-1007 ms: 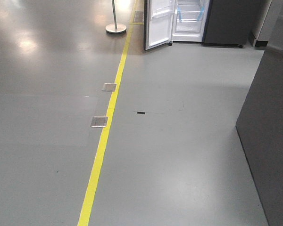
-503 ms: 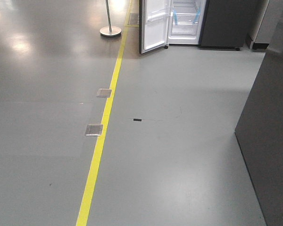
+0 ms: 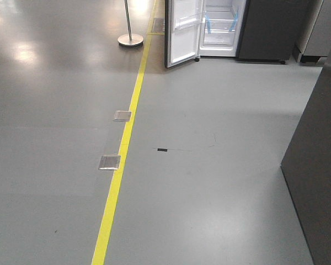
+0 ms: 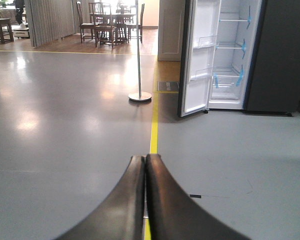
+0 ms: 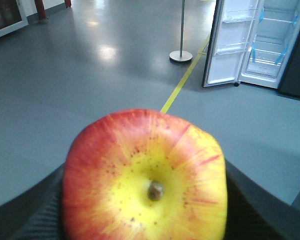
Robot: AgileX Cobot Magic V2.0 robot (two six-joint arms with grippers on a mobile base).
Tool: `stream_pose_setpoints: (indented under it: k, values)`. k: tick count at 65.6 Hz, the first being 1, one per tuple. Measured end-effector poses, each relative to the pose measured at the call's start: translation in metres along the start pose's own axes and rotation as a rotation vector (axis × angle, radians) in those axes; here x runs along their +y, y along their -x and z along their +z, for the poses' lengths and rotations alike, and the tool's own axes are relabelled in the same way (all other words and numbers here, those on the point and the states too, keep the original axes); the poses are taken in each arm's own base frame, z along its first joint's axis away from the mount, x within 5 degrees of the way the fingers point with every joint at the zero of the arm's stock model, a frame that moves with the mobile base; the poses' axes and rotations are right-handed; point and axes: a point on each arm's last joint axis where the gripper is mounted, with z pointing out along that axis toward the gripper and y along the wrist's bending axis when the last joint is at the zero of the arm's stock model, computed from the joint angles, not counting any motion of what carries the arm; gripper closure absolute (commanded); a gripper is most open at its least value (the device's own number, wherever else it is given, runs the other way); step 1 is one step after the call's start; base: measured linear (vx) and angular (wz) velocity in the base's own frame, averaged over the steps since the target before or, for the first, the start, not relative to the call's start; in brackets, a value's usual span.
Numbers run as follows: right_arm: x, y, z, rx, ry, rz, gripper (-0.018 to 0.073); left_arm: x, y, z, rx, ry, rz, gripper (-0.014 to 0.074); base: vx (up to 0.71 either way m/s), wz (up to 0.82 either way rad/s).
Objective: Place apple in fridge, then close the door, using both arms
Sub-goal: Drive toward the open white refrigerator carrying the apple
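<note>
1. Right pincer (image 5: pixel 146 210): clenched on the apple (image 5: pixel 145 170), one dark finger (image 5: pixel 35 215) against each side. The apple is red with a yellow patch around its short brown stem, which faces the wrist camera. It is held above the floor, well apart from the fridge.

2. Left pincer (image 4: pixel 145 172): fingertips pressed together, nothing between them. It points along the floor toward the fridge.

3. Floor (image 3: pixel 220 182): smooth grey, glossy, with pale light reflections on the left side.

4. Yellow line (image 3: pixel 118 182): a painted strip running from the near edge away toward the fridge's left side.

5. Metal plates: two square plates set in the floor, both just left of the yellow line, the nearer (image 3: pixel 109 162) and the farther (image 3: pixel 122 115).

6. Black mark (image 3: pixel 163 149): a small dark rectangle on the floor, right of the line.

7. Cabinet (image 3: pixel 317 182): a dark grey flat side along the right edge of the front view.

8. Post (image 3: pixel 130 39): a thin upright metal pole on a round base, left of the line, near the fridge.

9. Door (image 3: pixel 183 33): wide open, its white inner liner and clear bins in view.

10. Fridge (image 3: pixel 220 41): dark grey outside, white inside, with shelves and strips of blue tape (image 4: pixel 242 47).

11. Chairs (image 4: pixel 107 20): dark wooden, grouped at a table in the far background.
</note>
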Motion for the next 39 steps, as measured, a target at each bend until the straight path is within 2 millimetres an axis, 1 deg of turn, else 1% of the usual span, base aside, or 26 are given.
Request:
stream_pose_setpoints:
  k: [39]
  values:
    - [0.0, 0.0, 0.0, 0.0, 0.0, 0.0, 0.0465, 0.0, 0.0, 0.0, 0.0, 0.0, 0.0, 0.0603, 0.19, -0.03]
